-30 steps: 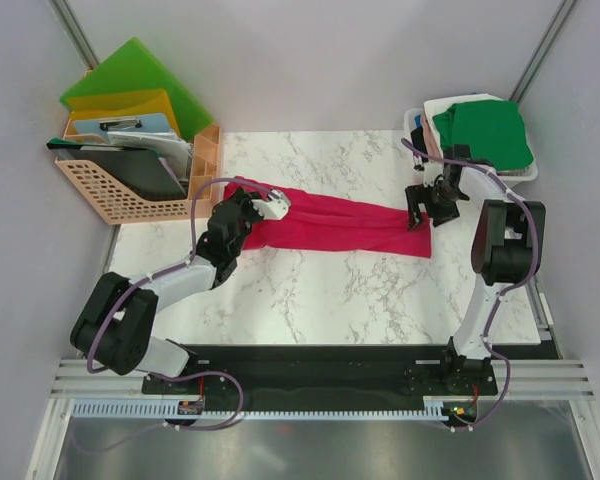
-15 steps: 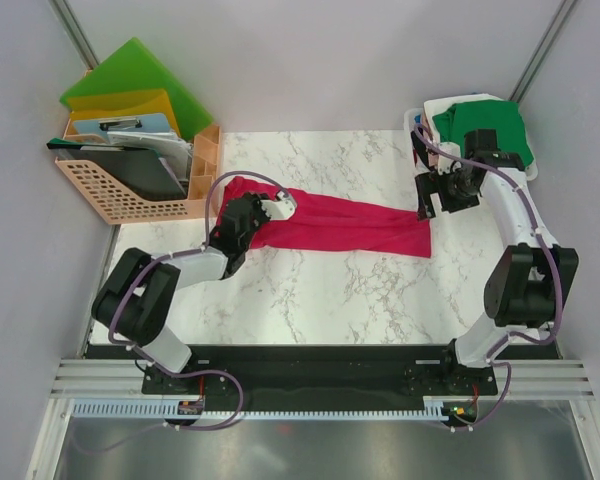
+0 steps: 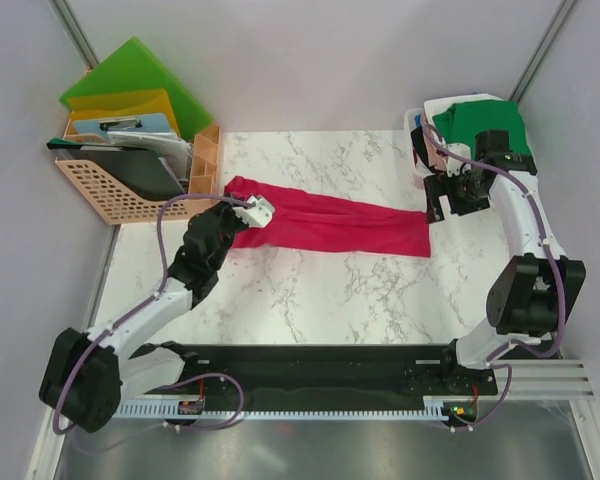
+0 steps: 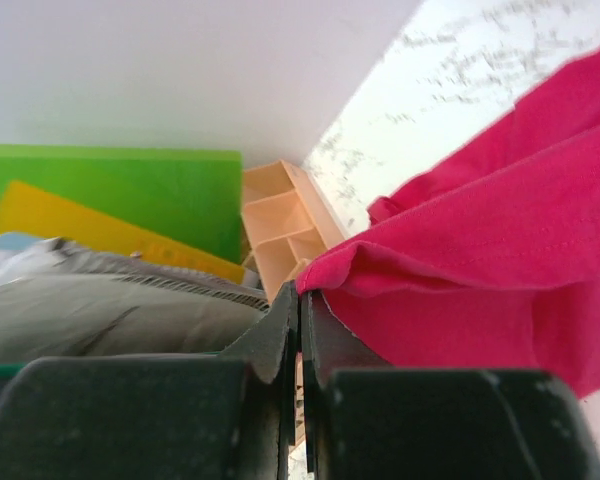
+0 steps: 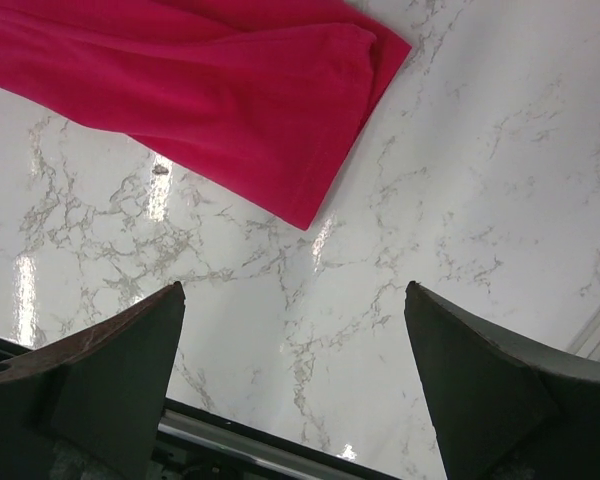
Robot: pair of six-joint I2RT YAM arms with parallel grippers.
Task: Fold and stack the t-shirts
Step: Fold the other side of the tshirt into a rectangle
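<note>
Evidently only half-folded, the crimson t-shirt (image 3: 340,225) lies as a long band across the counter (image 3: 320,290). The left tool (image 3: 260,210) pinches its 9 o'clock end; the right tool (image 3: 436,200) hangs wide open, empty, at its 3 o'clock end. Crosswise folds and stacking likely remain.
</note>
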